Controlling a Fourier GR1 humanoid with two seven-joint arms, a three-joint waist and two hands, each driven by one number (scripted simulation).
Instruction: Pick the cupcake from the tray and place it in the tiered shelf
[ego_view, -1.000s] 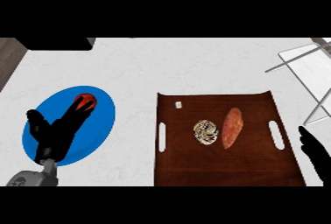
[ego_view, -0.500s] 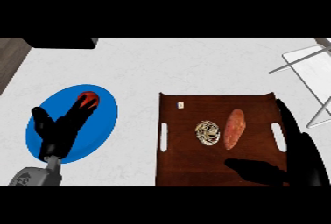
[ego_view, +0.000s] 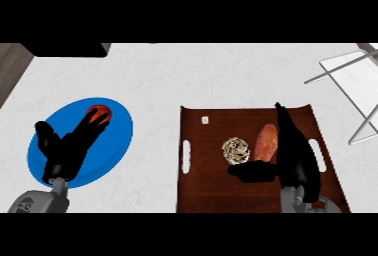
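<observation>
Cupcake (ego_view: 236, 150) sits in the brown tray (ego_view: 210, 192) beside an orange-brown oblong food (ego_view: 266, 140).

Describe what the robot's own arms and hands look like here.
Both hands are black, with slender fingers and a thicker thumb: the left hand and the right hand. Each joins a grey forearm at a narrow wrist. The left forearm widens into a rounded grey casing; the right forearm shows only a short grey stretch. No cables or sleeves show.
</observation>
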